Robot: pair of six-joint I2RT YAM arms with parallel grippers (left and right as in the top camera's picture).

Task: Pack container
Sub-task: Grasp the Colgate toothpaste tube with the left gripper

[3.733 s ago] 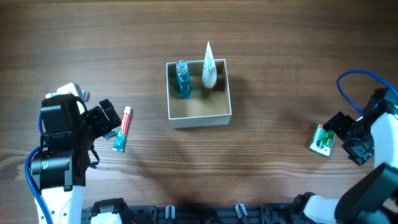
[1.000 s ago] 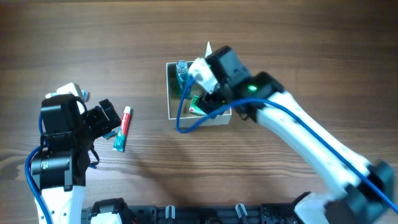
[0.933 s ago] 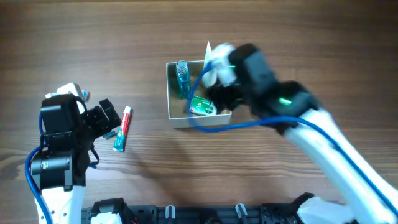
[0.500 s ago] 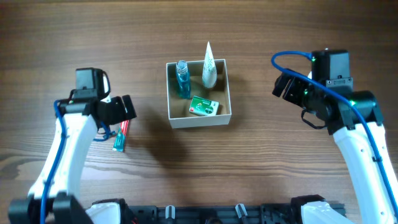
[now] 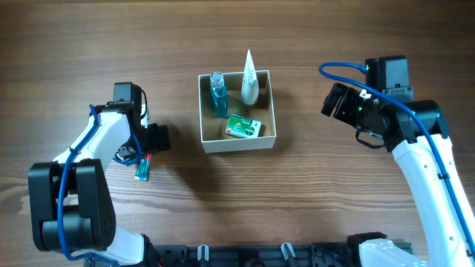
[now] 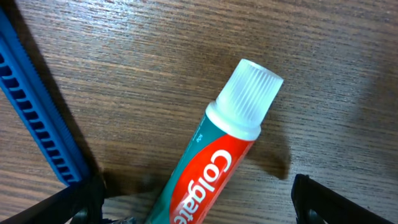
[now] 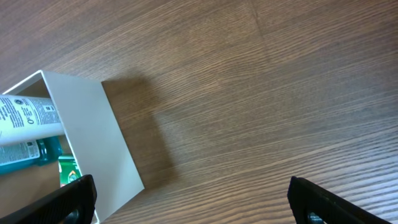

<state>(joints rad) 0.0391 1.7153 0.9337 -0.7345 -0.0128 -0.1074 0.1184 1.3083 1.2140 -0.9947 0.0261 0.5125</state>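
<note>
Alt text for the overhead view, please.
A white container holds a blue bottle, a white tube and a green packet. The left gripper is over a toothpaste tube beside it; the right gripper, empty, is on the other side.

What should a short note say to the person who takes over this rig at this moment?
Left gripper: open, over the toothpaste tube, not gripping it.
Right gripper: open and empty, to the right of the container, apart from it.
Container: mid-table, holding a blue bottle, a white tube and a green packet.
Done: those three items are packed.
Left to do: grasp the toothpaste tube, which lies on the table left of the container, and place it inside.
</note>
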